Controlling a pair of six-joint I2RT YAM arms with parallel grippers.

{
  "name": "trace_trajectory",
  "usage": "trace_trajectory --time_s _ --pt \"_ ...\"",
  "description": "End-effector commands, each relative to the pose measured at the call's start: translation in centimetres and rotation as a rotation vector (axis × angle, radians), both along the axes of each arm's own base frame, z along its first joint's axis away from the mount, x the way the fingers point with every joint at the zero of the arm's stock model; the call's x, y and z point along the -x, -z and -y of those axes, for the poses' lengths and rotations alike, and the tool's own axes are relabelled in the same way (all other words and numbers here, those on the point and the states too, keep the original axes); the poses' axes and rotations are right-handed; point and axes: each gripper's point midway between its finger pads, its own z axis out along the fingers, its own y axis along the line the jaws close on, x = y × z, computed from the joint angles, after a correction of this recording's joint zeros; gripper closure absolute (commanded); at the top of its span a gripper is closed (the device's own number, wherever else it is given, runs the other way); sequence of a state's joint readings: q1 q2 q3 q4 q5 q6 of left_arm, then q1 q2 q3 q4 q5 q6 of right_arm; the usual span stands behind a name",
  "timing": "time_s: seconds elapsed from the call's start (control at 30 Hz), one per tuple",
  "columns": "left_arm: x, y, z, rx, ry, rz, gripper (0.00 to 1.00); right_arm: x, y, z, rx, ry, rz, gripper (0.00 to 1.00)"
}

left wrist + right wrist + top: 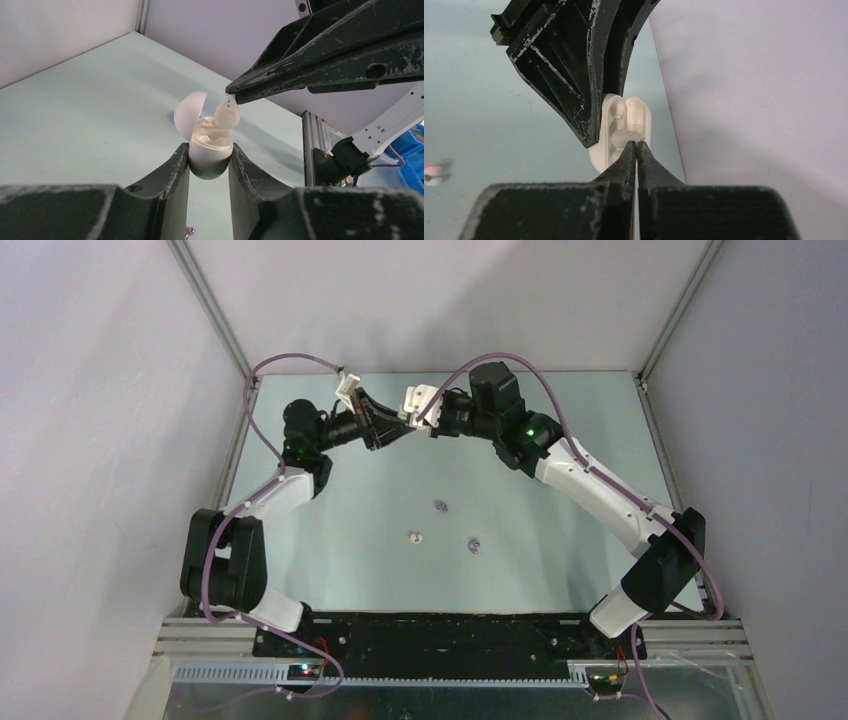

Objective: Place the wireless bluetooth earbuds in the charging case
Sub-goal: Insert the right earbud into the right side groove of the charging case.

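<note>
My left gripper (210, 150) is shut on an open white charging case (212, 142), lid up, held above the far middle of the table. My right gripper (637, 145) is shut on a white earbud (624, 136) and holds it at the case's open mouth (624, 117); in the left wrist view the earbud (227, 112) touches the case's rim. In the top view the two grippers meet, left gripper (388, 432) and right gripper (412, 423). A second white earbud (415, 537) and two purple earbuds (440, 505) (474, 545) lie on the table.
Grey walls enclose the table (560, 490) on the left, back and right. The loose white earbud shows at the left edge of the right wrist view (431, 175), and a purple one low in the left wrist view (190, 231). No purple case is in view.
</note>
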State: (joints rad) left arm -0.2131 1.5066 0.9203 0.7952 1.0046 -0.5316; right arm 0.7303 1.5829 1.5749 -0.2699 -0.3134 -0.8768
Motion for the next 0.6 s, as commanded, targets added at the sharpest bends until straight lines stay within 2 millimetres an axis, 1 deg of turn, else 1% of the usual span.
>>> trace_trajectory --time_s 0.0,0.23,0.57 --pt "-0.38 -2.74 -0.12 0.039 -0.006 0.061 1.00 -0.45 -1.49 -0.28 -0.022 0.011 0.063 1.00" --pt "-0.49 -2.71 -0.25 0.045 -0.016 0.044 1.00 -0.97 -1.48 0.07 -0.021 0.046 0.079 1.00" --pt "-0.65 -3.40 -0.51 0.072 -0.032 0.015 1.00 -0.64 -0.81 0.06 -0.018 0.050 0.067 1.00"
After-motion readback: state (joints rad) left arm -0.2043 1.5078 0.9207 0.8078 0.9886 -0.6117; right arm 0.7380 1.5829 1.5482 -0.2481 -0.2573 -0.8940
